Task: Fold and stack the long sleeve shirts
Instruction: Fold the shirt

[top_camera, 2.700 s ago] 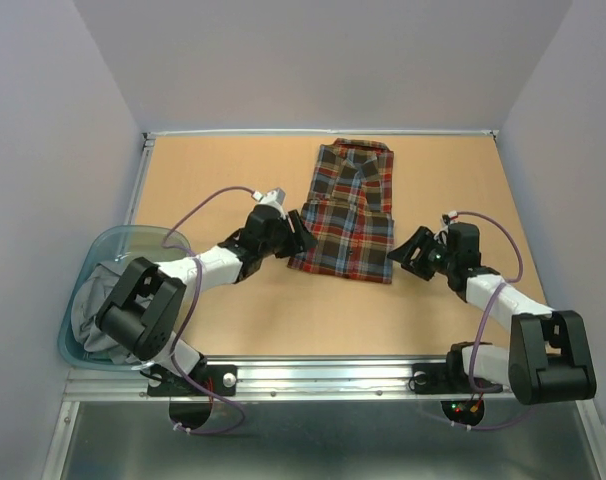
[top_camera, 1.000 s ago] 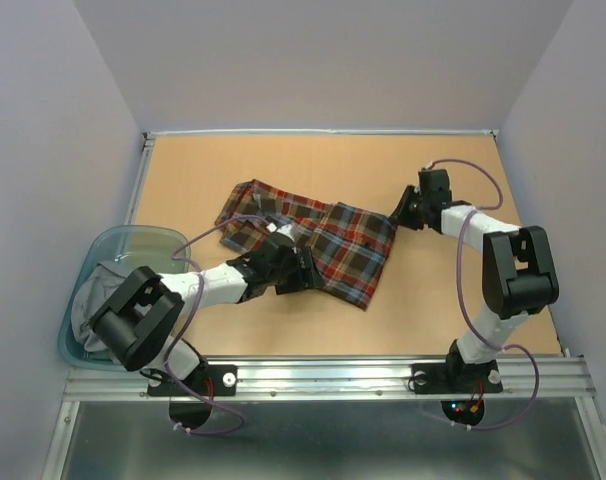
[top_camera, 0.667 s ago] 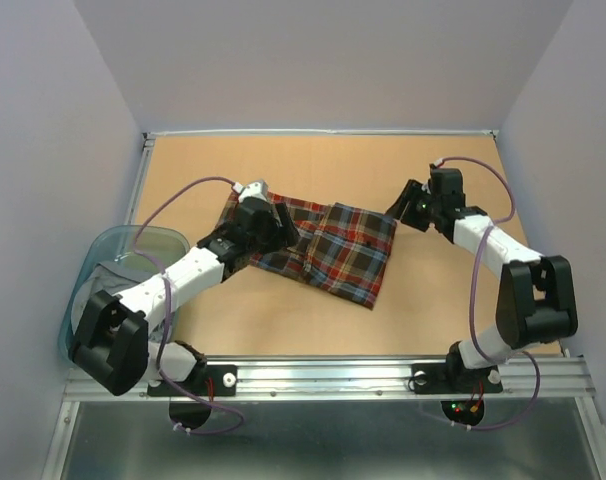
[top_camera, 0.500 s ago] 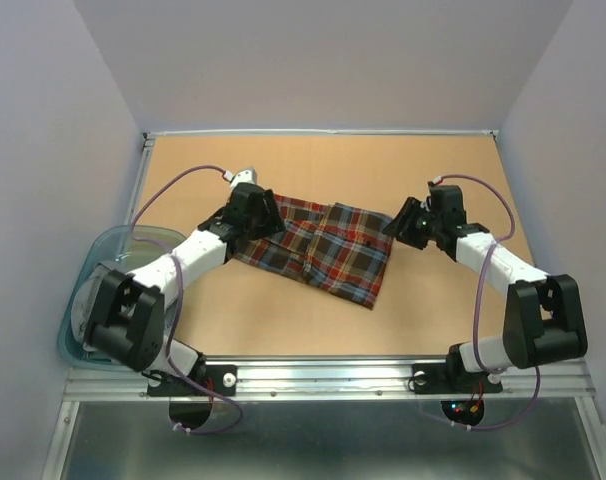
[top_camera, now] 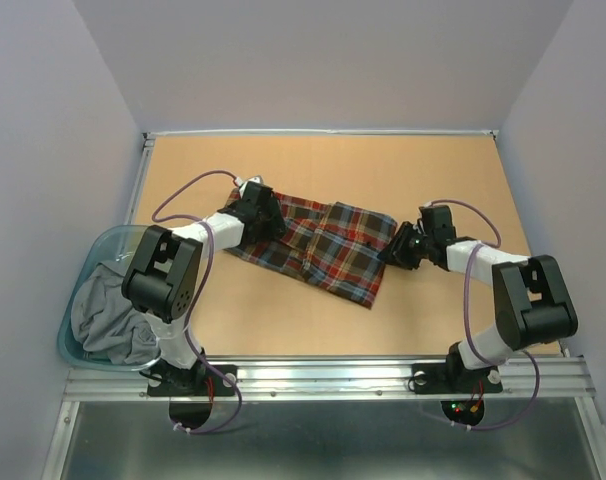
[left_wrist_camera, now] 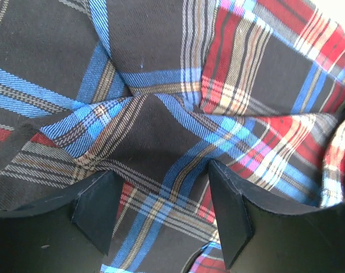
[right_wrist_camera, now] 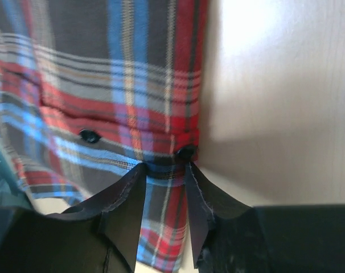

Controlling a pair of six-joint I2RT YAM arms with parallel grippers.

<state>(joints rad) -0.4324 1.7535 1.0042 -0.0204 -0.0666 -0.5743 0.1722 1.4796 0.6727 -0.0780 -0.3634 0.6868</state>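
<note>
The plaid shirt (top_camera: 318,245) lies rumpled, not yet folded, nothing stacked. The left gripper (left_wrist_camera: 161,170) holds its jaws wide over it; the right gripper (right_wrist_camera: 165,166) has narrow jaws at the hem, grip uncertain.

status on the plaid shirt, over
Left gripper open over plaid shirt, left end. Right gripper at its right edge, grip unclear. Shirt askew, rumpled. Bin apart, left.

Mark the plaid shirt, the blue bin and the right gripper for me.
plaid shirt (top_camera: 323,245), top view, middle of the cloth.
blue bin (top_camera: 113,233), top view, far rim.
right gripper (right_wrist_camera: 165,169), right wrist view, midway between its fingertips.
</note>
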